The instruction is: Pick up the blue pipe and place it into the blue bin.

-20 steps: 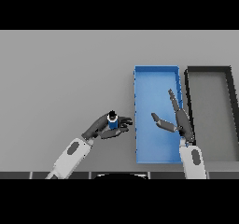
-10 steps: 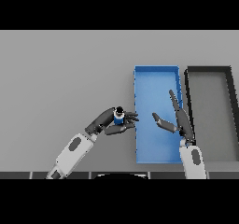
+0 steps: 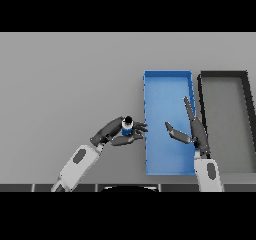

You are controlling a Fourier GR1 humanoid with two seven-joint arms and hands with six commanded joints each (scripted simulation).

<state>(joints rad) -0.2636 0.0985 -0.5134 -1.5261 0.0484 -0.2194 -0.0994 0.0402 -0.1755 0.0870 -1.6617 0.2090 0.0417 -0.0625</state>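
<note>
short blue pipe (image 3: 127, 129) in left robot hand (image 3: 116, 132)

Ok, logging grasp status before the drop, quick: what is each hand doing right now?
Left hand: shut on the blue pipe, just left of the blue bin.
Right hand: open, fingers straight, holding nothing, over the bin.

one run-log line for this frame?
phase: carry | left hand: shut on blue pipe, at blue bin left wall | right hand: open over bin
</note>
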